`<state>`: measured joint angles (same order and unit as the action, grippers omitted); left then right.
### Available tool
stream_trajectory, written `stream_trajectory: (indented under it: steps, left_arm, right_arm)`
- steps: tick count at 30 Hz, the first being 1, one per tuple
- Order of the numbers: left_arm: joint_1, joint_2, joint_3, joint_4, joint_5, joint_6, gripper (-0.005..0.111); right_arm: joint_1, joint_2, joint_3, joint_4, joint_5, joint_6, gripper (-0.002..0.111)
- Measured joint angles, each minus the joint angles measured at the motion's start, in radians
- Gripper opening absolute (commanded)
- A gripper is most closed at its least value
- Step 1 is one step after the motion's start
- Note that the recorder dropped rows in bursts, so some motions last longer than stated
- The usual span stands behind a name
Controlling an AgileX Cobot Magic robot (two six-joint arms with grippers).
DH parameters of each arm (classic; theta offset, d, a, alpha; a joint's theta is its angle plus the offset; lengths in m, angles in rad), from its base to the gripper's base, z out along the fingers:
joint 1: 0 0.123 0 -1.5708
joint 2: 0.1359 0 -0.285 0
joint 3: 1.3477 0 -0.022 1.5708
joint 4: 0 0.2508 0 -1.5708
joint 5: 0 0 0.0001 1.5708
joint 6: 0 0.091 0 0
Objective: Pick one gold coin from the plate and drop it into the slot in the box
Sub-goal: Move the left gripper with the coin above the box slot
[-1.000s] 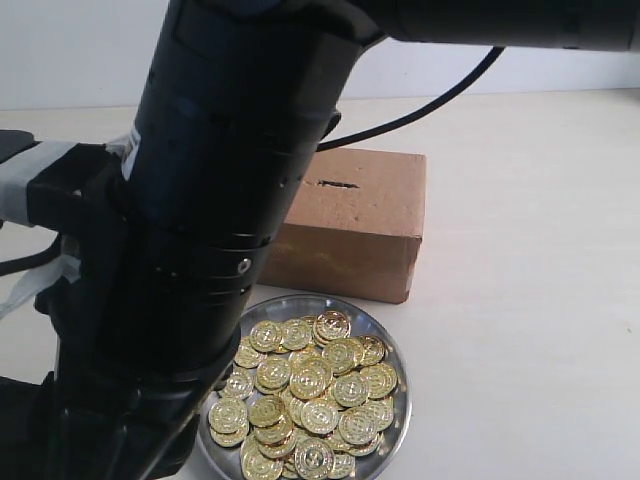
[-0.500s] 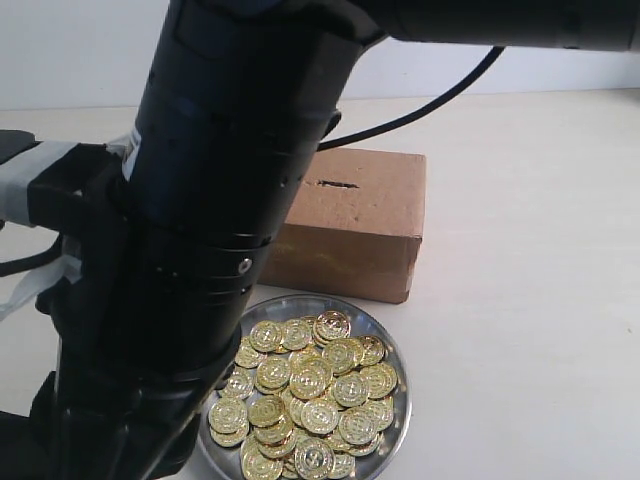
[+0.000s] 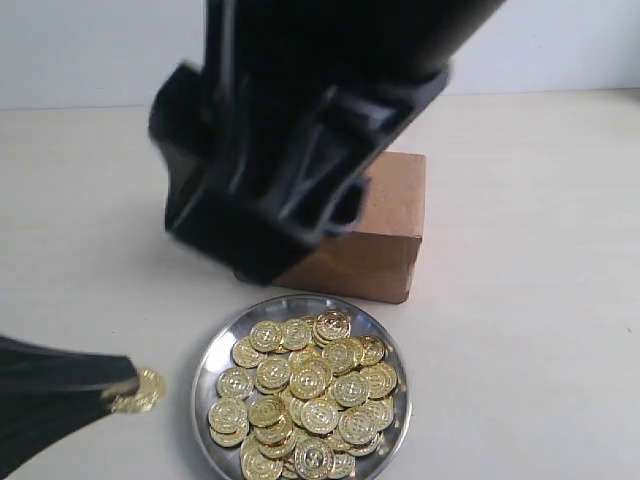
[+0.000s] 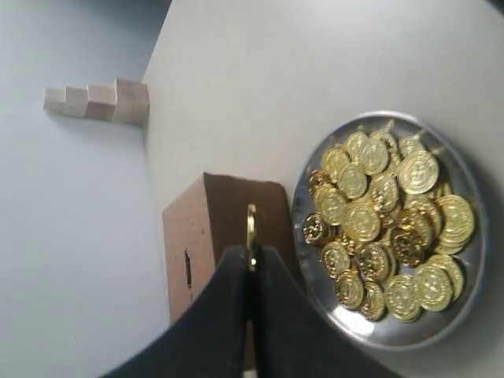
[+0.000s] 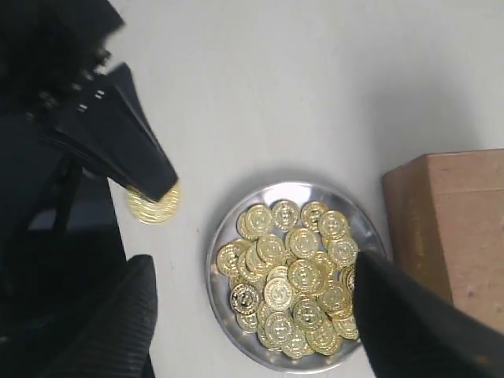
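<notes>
Step in hand: carrying the picked coin to the slot, as was judged.
Held coin: one gold coin (image 3: 142,390) was pinched by its faces between the jaws of the left gripper (image 4: 251,255), left of the plate (image 3: 300,302) and well apart from the box (image 3: 385,225).
Right gripper (image 5: 253,268): the jaws were spread wide over the plate, with nothing held.
Box: it was set just beyond the plate's far rim.
Slot (image 4: 187,269): it was cut in the box's top and hidden in the exterior view by the right arm.
Doing it well: the coin's edge was to be lined up along the slit and the pinch kept firm until the rim was entered. The right arm over the box was to be cleared.
Counts: one plate, one box, one slot and one held coin were counted. The heaped coins (image 3: 310,390) overlapped too much to be counted and were judged at several dozen. Four wooden blocks (image 4: 96,101) were seen in a stepped row.
</notes>
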<state>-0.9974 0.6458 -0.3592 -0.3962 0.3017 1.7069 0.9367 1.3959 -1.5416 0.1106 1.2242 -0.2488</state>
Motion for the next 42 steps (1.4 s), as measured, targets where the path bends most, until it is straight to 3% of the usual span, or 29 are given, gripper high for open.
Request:
stream_trajectory:
  steps: [6, 12, 16, 20, 23, 32, 42]
  left_arm:
    - [0.052, 0.312, -0.241, 0.197, -0.001, -0.192, 0.000]
    - [0.134, 0.664, -0.542, 0.227, 0.146, -0.256, 0.000]
    - [0.147, 0.833, -0.729, 0.230, 0.217, -0.320, 0.000]
    - [0.147, 0.958, -0.889, 0.233, 0.309, -0.371, 0.000]
    - [0.147, 1.036, -0.976, 0.282, 0.381, -0.415, 0.000]
    - [0.147, 1.234, -1.183, 0.561, 0.475, -0.614, 0.000]
    - [0.162, 1.418, -1.385, 0.625, 0.574, -0.676, 0.000]
  right_arm:
    - [0.000, -0.203, 0.044, 0.003, -0.002, 0.135, 0.064]
    - [0.000, -0.367, 0.307, 0.016, -0.002, 0.216, 0.060]
    - [0.000, -0.486, 0.524, 0.039, -0.031, 0.237, 0.044]
    - [0.000, -0.619, 0.699, 0.056, -0.147, 0.263, 0.023]
    - [0.000, -0.738, 0.791, 0.068, -0.242, 0.293, 0.014]
    - [0.000, -0.963, 0.925, 0.145, -0.310, 0.327, 0.013]
    - [0.000, -0.975, 0.961, 0.163, -0.310, 0.327, 0.013]
